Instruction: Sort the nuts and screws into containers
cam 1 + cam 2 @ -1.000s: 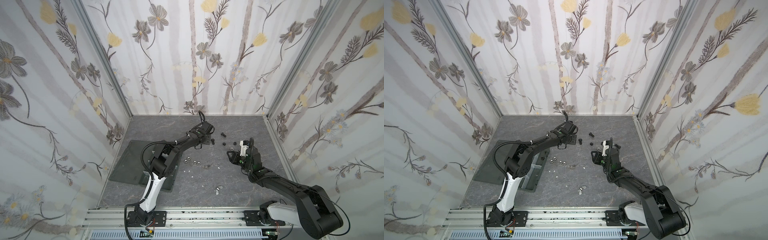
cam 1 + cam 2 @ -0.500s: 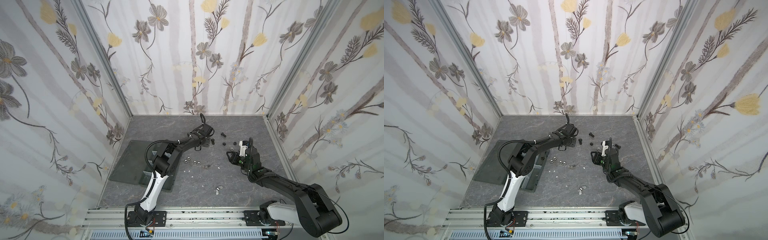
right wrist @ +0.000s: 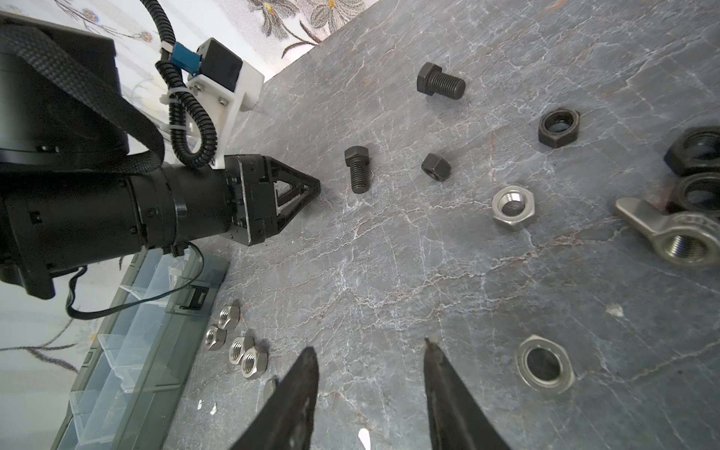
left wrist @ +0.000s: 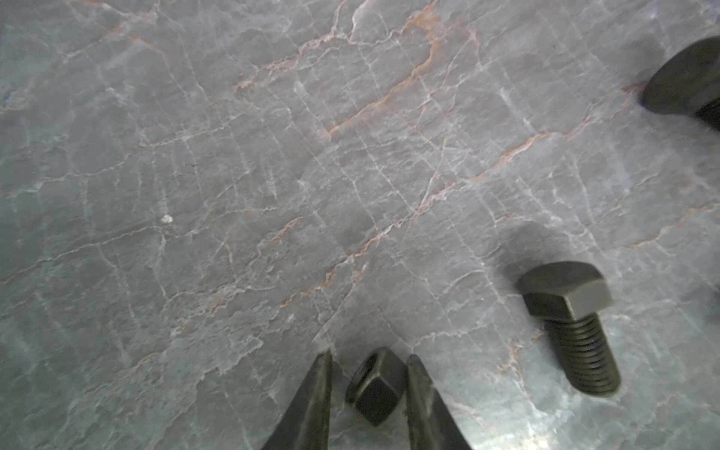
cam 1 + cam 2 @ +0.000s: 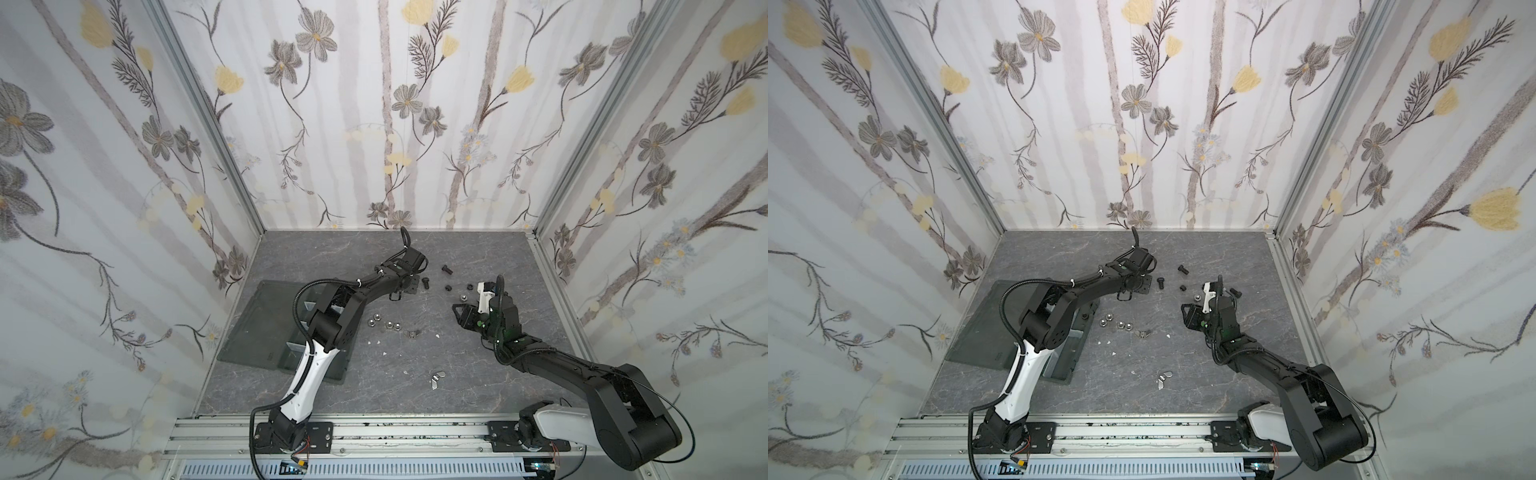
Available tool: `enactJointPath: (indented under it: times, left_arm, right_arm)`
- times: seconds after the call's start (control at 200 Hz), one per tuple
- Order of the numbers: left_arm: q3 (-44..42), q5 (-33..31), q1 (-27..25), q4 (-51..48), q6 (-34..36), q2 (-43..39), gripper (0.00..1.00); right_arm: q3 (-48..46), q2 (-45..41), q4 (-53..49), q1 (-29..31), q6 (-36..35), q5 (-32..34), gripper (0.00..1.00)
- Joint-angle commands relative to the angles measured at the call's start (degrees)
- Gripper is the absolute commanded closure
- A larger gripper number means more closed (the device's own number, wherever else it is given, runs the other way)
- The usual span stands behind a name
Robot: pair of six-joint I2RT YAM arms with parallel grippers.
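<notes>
My left gripper is low on the table at the back middle, its tips pointing right. Its jaws are narrowly open either side of a small black hex nut that lies on the table, with a thin gap on one side. A black screw lies just beside it. My right gripper hovers open and empty to the right. More black screws and black nuts lie between the arms. The containers stand at the left, partly under the left arm.
Several silver hex nuts cluster by the tray. A silver hex nut, a flat silver nut and a wing nut lie near my right gripper. Another wing nut is nearer the front. The flat lid lies left.
The left gripper's jaws have narrowed around the black nut, and the left arm has edged slightly towards the right. The right arm has not moved.
</notes>
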Motion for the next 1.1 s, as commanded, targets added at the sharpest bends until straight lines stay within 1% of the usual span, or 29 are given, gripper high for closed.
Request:
enactJointPath:
  times: [0.0,0.215,0.41,0.51,0.674,0.784,0.904,0.959,1.099]
  left_arm:
    - [0.7,0.1,0.0,0.0,0.4,0.6,0.71]
    - [0.8,0.8,-0.1,0.1,0.3,0.7,0.8]
    - [0.7,0.2,-0.2,0.0,0.0,0.2,0.84]
    - [-0.7,0.1,-0.2,1.2,-0.5,-1.6,0.87]
    - [-2.5,1.0,-0.1,2.8,-1.2,-4.9,0.93]
    - [-3.5,0.7,-0.2,2.9,-1.7,-7.2,0.94]
    - [-6.4,0.2,-0.1,3.5,-2.4,-10.6,0.95]
    - [-8.4,-0.2,-0.1,3.8,-2.8,-12.4,0.97]
    - [-14.8,-1.6,0.0,5.1,-3.9,-17.6,0.99]
  right_arm:
    - [0.4,0.2,1.9,0.2,0.0,0.4,0.54]
    - [0.4,0.4,2.0,0.3,0.0,0.5,0.54]
    - [0.5,0.7,2.0,0.3,0.0,0.5,0.54]
    - [0.5,0.7,2.0,0.3,0.0,0.5,0.54]
    - [0.6,0.9,2.0,0.4,0.0,0.5,0.54]
    - [0.6,0.8,2.0,0.5,-0.1,0.5,0.54]
    - [0.6,0.4,1.8,0.5,-0.2,0.6,0.54]
    - [0.5,0.2,1.7,0.6,-0.2,0.7,0.54]
    - [0.6,0.0,1.7,0.8,-0.2,0.6,0.54]
